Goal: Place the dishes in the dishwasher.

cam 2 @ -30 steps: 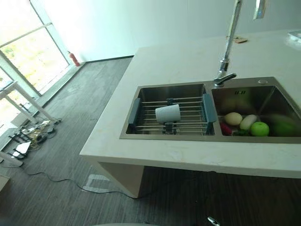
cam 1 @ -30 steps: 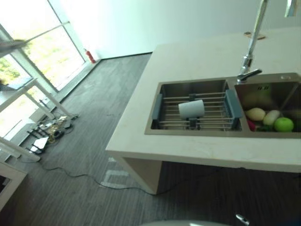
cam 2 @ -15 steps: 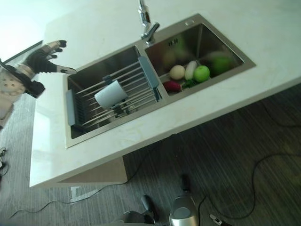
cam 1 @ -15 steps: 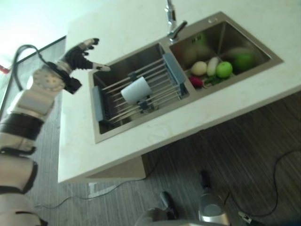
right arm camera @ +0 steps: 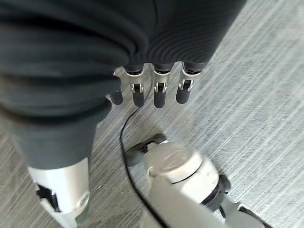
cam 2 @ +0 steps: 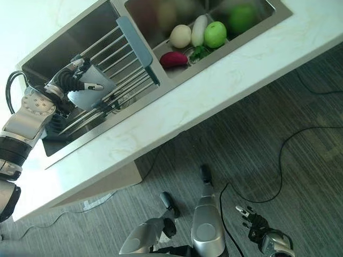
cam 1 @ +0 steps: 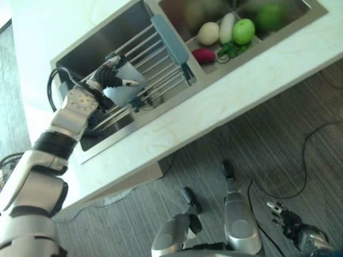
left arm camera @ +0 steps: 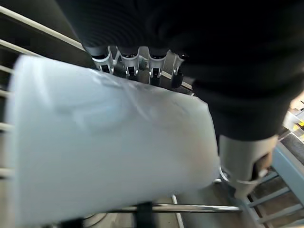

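A white cup point(cam 1: 127, 92) lies on its side on the wire rack point(cam 1: 161, 60) across the left basin of the steel sink point(cam 2: 40, 64). My left hand point(cam 1: 106, 79) reaches into that basin; its fingers and thumb are spread open by the cup, not yet gripping it. My right hand point(cam 1: 292, 225) hangs low over the floor at the lower right, fingers point(right arm camera: 160, 92) relaxed and holding nothing.
The right basin holds a green apple point(cam 1: 244, 30), a pale round vegetable point(cam 1: 208, 33), a white one point(cam 1: 227, 27) and a red one point(cam 1: 203, 54). A cream counter point(cam 1: 241, 80) surrounds the sink, with grey plank floor point(cam 2: 300, 96) below its edge.
The camera has swung sharply. My left hand has gone from above the counter beside the sink down onto the cup in the rack. My right hand now shows low at the right.
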### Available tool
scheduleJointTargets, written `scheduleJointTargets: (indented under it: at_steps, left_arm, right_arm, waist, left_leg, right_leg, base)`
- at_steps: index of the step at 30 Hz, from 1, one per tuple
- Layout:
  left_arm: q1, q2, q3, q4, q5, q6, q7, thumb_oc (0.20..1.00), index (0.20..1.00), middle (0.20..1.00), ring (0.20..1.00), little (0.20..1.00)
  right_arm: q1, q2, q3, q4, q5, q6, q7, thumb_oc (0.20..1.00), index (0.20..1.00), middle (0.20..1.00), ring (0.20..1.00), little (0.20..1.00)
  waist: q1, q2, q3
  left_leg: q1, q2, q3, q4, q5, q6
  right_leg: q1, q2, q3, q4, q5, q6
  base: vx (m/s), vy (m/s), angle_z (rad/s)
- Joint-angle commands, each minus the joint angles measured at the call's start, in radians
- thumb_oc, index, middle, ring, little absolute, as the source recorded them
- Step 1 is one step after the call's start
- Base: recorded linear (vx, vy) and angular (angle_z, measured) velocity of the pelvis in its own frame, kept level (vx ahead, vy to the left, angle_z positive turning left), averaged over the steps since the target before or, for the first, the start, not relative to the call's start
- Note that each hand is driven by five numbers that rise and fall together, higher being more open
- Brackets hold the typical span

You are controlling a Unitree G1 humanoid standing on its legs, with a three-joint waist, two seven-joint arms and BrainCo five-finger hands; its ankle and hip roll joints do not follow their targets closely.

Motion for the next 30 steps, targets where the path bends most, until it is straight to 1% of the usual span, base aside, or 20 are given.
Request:
scheduleJointTargets:
  at_steps: [1, 8, 13, 16, 19, 22, 25, 26, 28, 30]
  left_arm:
    - [-0.013, 0.066, 0.036, 0.024, 0.014, -0.015, 0.01, 1.0, 1.0, 1.0, 1.0, 1.0]
    - [0.066, 0.101, 0.074, -0.015, 0.064, -0.021, 0.002, 1.0, 1.0, 1.0, 1.0, 1.0]
    - [0.078, 0.112, 0.081, -0.013, 0.067, -0.024, -0.01, 1.0, 1.0, 1.0, 1.0, 1.0]
    - [0.086, 0.104, 0.091, -0.005, 0.058, -0.054, 0.028, 1.0, 1.0, 1.0, 1.0, 1.0]
    - [0.085, 0.089, 0.101, -0.001, 0.061, -0.067, 0.078, 1.0, 1.0, 1.0, 1.0, 1.0]
    - [0.08, 0.076, 0.118, 0.002, 0.042, -0.045, 0.123, 1.0, 1.0, 1.0, 1.0, 1.0]
    - [0.079, 0.068, 0.134, 0.0, 0.043, -0.052, 0.146, 1.0, 1.0, 1.0, 1.0, 1.0]
    - [0.079, 0.066, 0.135, -0.003, 0.057, -0.052, 0.159, 1.0, 1.0, 1.0, 1.0, 1.0]
    - [0.071, 0.074, 0.128, -0.01, 0.129, -0.047, 0.197, 1.0, 1.0, 1.0, 1.0, 1.0]
    - [0.063, 0.086, 0.122, -0.019, 0.094, -0.035, 0.195, 1.0, 1.0, 1.0, 1.0, 1.0]
  right_arm:
    - [0.043, 0.013, 0.034, 0.008, 0.047, 0.002, -0.018, 1.0, 1.0, 1.0, 1.0, 1.0]
    - [0.054, 0.011, 0.022, -0.001, 0.038, 0.012, -0.033, 1.0, 1.0, 1.0, 1.0, 1.0]
    - [0.053, 0.014, 0.027, -0.012, 0.044, 0.01, -0.032, 1.0, 1.0, 1.0, 1.0, 1.0]
    - [0.051, 0.016, 0.033, -0.027, 0.046, 0.017, -0.035, 1.0, 1.0, 1.0, 1.0, 1.0]
    - [0.051, 0.024, 0.038, -0.031, 0.043, 0.018, -0.04, 1.0, 1.0, 1.0, 1.0, 1.0]
    - [0.053, 0.032, 0.042, -0.032, 0.04, 0.023, -0.048, 1.0, 1.0, 1.0, 1.0, 1.0]
    - [0.055, 0.035, 0.039, -0.027, 0.036, 0.02, -0.042, 1.0, 1.0, 1.0, 1.0, 1.0]
    - [0.055, 0.035, 0.039, -0.028, 0.037, 0.019, -0.042, 1.0, 1.0, 1.0, 1.0, 1.0]
    - [0.056, 0.035, 0.037, -0.027, 0.035, 0.016, -0.037, 1.0, 1.0, 1.0, 1.0, 1.0]
    - [0.056, 0.036, 0.04, -0.028, 0.037, 0.012, -0.031, 1.0, 1.0, 1.0, 1.0, 1.0]
  waist:
    - [0.006, -0.042, -0.06]
    - [0.022, -0.023, -0.06]
    - [0.027, -0.021, -0.058]
    - [0.028, -0.026, -0.054]
    - [0.026, -0.032, -0.052]
    - [0.023, -0.04, -0.049]
    - [0.02, -0.045, -0.043]
    - [0.02, -0.046, -0.042]
    - [0.018, -0.045, -0.042]
    - [0.018, -0.045, -0.041]
  left_leg:
    - [-0.066, 0.005, -0.081, 0.095, -0.047, -0.005]
    - [-0.061, -0.004, -0.095, 0.092, -0.046, -0.002]
    - [-0.067, -0.006, -0.099, 0.091, -0.044, 0.0]
    - [-0.075, -0.004, -0.098, 0.095, -0.042, 0.0]
    - [-0.077, -0.002, -0.095, 0.097, -0.043, 0.001]
    - [-0.08, 0.003, -0.09, 0.103, -0.043, 0.0]
    - [-0.085, 0.009, -0.086, 0.11, -0.043, 0.0]
    - [-0.085, 0.01, -0.085, 0.111, -0.043, 0.0]
    - [-0.085, 0.01, -0.086, 0.111, -0.044, -0.001]
    - [-0.085, 0.011, -0.085, 0.112, -0.044, -0.002]
  right_leg:
    - [0.021, -0.103, -0.061, 0.102, -0.149, 0.115]
    - [0.027, -0.115, -0.079, 0.116, -0.154, 0.118]
    - [0.019, -0.118, -0.081, 0.125, -0.155, 0.119]
    - [0.006, -0.119, -0.082, 0.137, -0.156, 0.119]
    - [-0.001, -0.118, -0.08, 0.143, -0.156, 0.118]
    - [-0.007, -0.116, -0.078, 0.15, -0.157, 0.117]
    - [-0.016, -0.114, -0.076, 0.159, -0.158, 0.115]
    - [-0.018, -0.114, -0.076, 0.16, -0.158, 0.115]
    - [-0.019, -0.113, -0.075, 0.161, -0.159, 0.115]
    - [-0.019, -0.113, -0.075, 0.162, -0.16, 0.115]
  base:
    - [-0.02, 0.022, 0.06]
    - [0.01, 0.041, 0.15]
    - [0.0, 0.007, 0.09]
    - [0.0, 0.0, 0.0]
    - [0.0, 0.0, 0.0]
    - [0.0, 0.0, 0.0]
    - [0.0, -0.023, -0.01]
    - [0.0, 0.0, 0.0]
    - [0.0, 0.0, 0.0]
    - [0.0, 0.0, 0.0]
